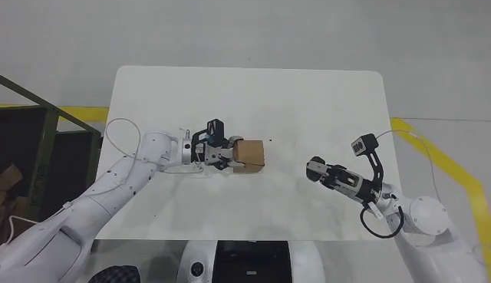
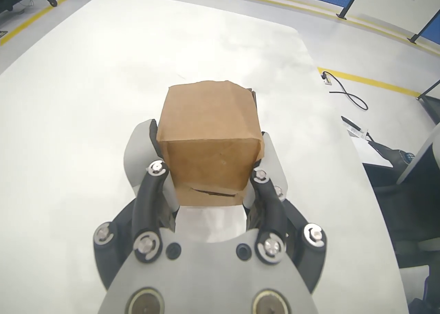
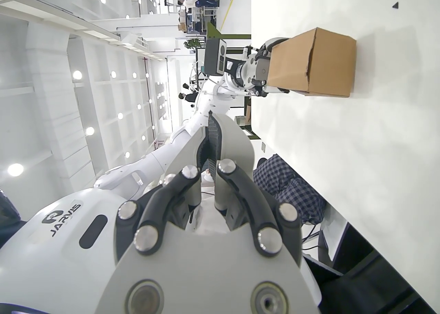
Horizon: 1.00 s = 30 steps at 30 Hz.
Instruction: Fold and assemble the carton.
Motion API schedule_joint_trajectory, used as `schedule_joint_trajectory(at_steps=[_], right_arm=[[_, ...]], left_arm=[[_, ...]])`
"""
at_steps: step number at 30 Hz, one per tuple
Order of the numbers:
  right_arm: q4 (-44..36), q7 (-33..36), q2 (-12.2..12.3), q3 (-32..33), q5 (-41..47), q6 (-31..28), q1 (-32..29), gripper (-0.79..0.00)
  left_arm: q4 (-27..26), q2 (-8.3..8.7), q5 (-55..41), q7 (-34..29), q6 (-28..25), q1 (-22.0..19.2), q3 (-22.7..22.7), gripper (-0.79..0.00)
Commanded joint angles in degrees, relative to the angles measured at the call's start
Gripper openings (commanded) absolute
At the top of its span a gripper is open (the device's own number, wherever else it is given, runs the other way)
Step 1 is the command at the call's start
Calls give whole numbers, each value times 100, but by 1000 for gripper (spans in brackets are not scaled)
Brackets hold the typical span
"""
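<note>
cardboard carton (image 2: 207, 107) in opening left hand (image 2: 205, 133)

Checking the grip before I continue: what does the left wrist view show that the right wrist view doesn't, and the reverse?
Left wrist view: the left gripper flanks the brown cardboard carton on both sides; a gaping slit crosses the face nearest it. Right wrist view: a flap seam down a side face of the carton, a small black triangular mark on the white table, and the right gripper, shut and empty, apart from the carton. Both: the closed carton resting on the table, being released by the left gripper.
</note>
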Motion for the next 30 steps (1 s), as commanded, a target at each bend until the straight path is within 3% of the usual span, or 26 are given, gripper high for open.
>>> schedule_joint_trajectory(at_steps=[1, 2, 10, 19, 30], right_arm=[[31, 7, -4, -34, -2, 0, 31, -785], [43, 17, -7, -57, 2, 7, 48, -785], [225, 64, -34, -289, -50, 43, 281, -785], [814, -419, -102, -698, -791, 86, 970, -785], [1939, -1414, -216, -693, -977, -805, 1732, -785]], left_arm=[[72, -15, 22, 4, -23, 15, -4, -114], [86, -19, 37, 13, -30, 25, -10, 0], [-139, 68, 144, 341, -168, 236, -287, 0], [-801, 418, -1, 839, 44, 908, -1313, 0], [-1218, 743, -1001, 82, 12, 1580, -2635, 0]])
